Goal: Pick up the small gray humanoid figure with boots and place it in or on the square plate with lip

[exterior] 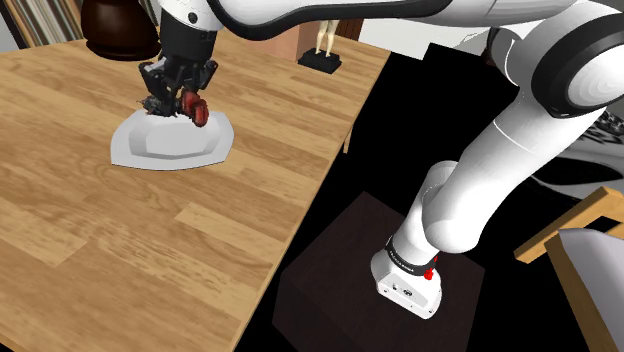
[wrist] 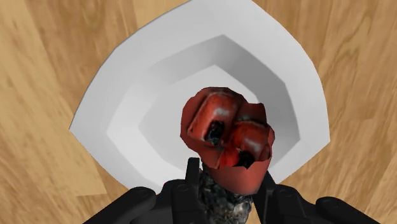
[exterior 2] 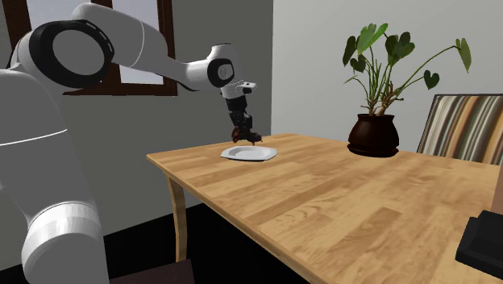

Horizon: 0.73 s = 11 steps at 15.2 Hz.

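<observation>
My black gripper (exterior: 180,98) hangs just above the white square plate with a raised lip (exterior: 140,150) on the wooden table. It is shut on a small dark grey figure with red boots (exterior: 196,108). In the wrist view the red boots (wrist: 229,137) point away from the fingers, over the plate's hollow (wrist: 159,95), and the grey body sits clasped between the two black fingers (wrist: 270,191). In the second exterior view the gripper (exterior 2: 243,133) holds the figure just above the plate (exterior 2: 262,155).
A dark pot with a leafy plant (exterior 2: 373,133) stands on the table (exterior: 120,250) far from the plate. A pale figurine on a black base (exterior: 321,55) stands near the table's far edge. A striped chair (exterior 2: 463,129) is beside the table.
</observation>
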Tool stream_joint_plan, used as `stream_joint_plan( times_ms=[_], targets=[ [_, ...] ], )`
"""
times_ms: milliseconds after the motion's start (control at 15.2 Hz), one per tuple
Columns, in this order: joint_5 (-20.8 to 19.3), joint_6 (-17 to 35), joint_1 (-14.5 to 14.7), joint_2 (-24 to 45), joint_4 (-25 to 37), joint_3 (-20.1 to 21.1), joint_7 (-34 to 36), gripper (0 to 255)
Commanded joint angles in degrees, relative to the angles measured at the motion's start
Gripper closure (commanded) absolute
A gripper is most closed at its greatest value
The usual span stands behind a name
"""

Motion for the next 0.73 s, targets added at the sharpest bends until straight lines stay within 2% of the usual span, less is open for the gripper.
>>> stream_joint_plan(
  times_ms=[0, 330, 396, 660],
  targets=[
    [-0.02, 0.36, 0.02, 0.00, -0.32, 0.03, 0.05, 255],
    [-0.02, 0.36, 0.02, 0.00, -0.32, 0.03, 0.05, 255],
    [-0.02, 0.36, 0.02, 0.00, -0.32, 0.03, 0.05, 0],
    [-0.02, 0.35, 0.02, 0.01, -0.30, 0.03, 0.05, 0]
  ],
)
